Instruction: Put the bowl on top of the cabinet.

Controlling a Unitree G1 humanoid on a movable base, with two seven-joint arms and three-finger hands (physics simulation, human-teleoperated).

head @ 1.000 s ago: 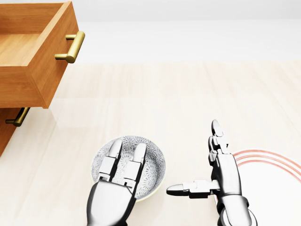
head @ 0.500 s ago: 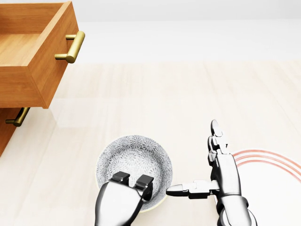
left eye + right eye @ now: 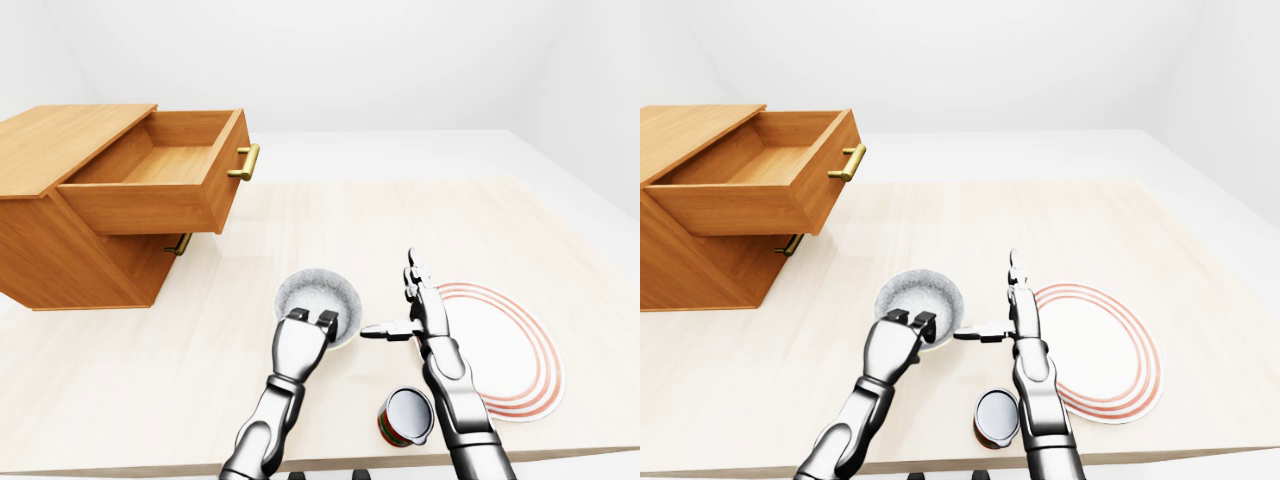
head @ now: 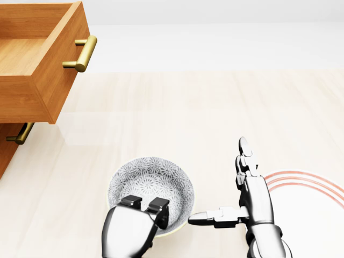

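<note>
One wooden cabinet [image 3: 60,135] stands upper left, its top drawer [image 3: 160,170] open. On the table [image 3: 330,210], left of the striped plate [image 3: 510,350], sits the patterned bowl [image 4: 153,177] — left hand [image 4: 131,228] curled over its near rim, right hand [image 4: 252,201] splayed beside. Firm the pinch, lift level — clear the drawer.

Both forearms [image 3: 268,425] are glossy silver-grey metal, made of rounded, tapering shells with darker seams at the wrist and elbow joints. The left hand [image 4: 130,232] has a smooth, bulging back, and its blocky fingers are dark, almost black, at the knuckle links (the gaps between segments read as thin dark lines). The right hand [image 4: 257,200] is built of the same slim, boxy silver links, and each finger ends in a rounded, pointed cap.
</note>
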